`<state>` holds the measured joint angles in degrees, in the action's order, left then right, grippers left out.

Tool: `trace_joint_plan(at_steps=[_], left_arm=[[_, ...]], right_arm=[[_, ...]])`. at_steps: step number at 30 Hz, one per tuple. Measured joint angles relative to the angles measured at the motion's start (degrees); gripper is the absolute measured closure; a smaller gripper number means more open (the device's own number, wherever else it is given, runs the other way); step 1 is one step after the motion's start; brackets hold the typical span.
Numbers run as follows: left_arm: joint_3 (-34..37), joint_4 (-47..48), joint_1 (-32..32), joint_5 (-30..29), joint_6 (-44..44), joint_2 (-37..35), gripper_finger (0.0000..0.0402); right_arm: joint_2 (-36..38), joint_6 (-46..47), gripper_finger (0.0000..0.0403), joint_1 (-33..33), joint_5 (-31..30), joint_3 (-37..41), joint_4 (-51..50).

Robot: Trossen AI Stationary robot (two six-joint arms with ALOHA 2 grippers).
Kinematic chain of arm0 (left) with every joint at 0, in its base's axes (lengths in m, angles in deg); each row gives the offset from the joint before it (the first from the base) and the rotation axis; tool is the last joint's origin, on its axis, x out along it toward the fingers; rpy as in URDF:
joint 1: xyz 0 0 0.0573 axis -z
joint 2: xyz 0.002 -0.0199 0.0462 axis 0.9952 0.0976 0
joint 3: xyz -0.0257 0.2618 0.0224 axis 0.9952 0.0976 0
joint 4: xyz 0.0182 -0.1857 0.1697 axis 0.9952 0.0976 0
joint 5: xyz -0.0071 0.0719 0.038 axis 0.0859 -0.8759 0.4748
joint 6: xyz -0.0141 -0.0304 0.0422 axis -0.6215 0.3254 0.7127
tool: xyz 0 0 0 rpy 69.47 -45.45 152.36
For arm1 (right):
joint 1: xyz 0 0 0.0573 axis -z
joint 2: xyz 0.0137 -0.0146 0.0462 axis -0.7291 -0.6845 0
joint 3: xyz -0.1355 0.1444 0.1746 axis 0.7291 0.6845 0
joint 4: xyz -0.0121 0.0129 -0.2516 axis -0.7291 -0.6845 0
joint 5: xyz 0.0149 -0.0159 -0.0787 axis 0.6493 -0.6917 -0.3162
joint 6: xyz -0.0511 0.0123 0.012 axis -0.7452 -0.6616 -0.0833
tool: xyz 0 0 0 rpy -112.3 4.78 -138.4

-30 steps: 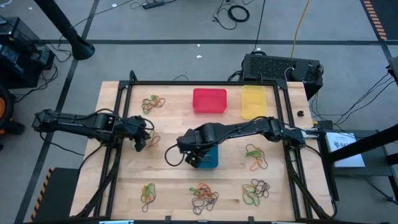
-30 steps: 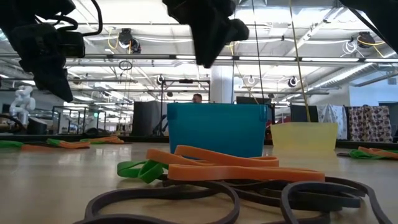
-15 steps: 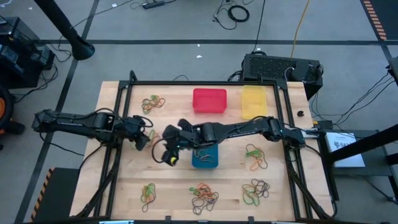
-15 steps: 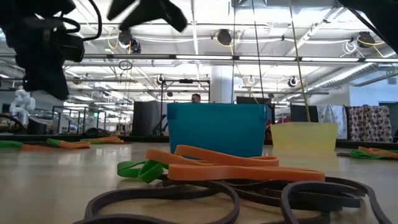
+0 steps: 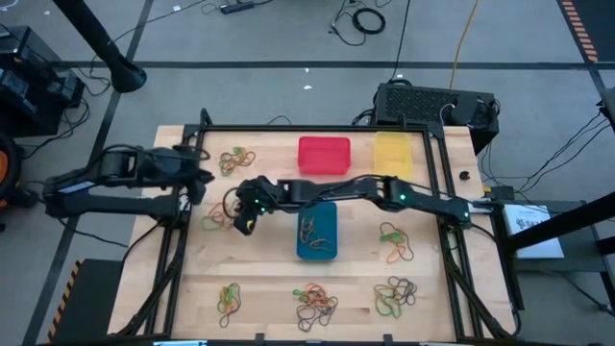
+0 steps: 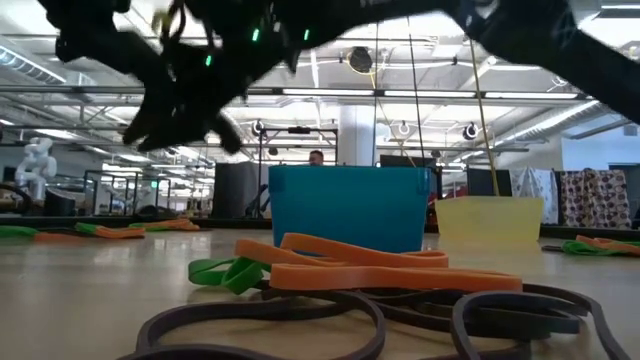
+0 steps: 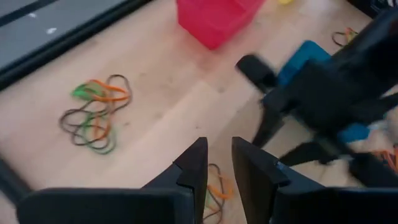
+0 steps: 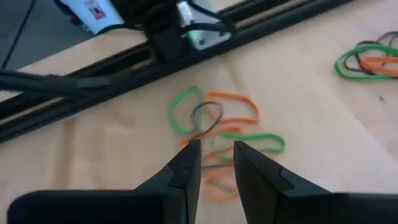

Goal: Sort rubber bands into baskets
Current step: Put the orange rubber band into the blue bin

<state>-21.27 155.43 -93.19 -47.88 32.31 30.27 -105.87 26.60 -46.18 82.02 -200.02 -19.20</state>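
3 baskets (image 5: 324,155), 6 band piles (image 5: 236,160), 2 arms.

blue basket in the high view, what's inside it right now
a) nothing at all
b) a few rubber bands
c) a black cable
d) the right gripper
b: in the high view the blue basket holds a small tangle of rubber bands, while the right gripper hangs off to its left over a pile on the table.

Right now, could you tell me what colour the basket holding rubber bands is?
Blue: the basket with rubber bands inside shows best in the high view.
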Motion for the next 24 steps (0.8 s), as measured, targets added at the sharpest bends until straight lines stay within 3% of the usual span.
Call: trace_joint_plan(at_steps=[8,19,24], left_arm=[[-0.72,4.81,-6.51,0.04,3.41,2.01,0.0323],[0.01,5.71,-9.66,1.10,7.02,6.83,0.0323],[0.28,5.65,-10.12,1.17,7.75,8.38,0.0323]], right_arm=[[-6.36,-4.46,0.0314,3.14,0.03,0.02,1.18],[-7.44,-10.49,0.0314,3.80,0.36,-0.02,3.92],[-9.43,-12.19,0.0314,4.17,4.96,-0.09,7.99]])
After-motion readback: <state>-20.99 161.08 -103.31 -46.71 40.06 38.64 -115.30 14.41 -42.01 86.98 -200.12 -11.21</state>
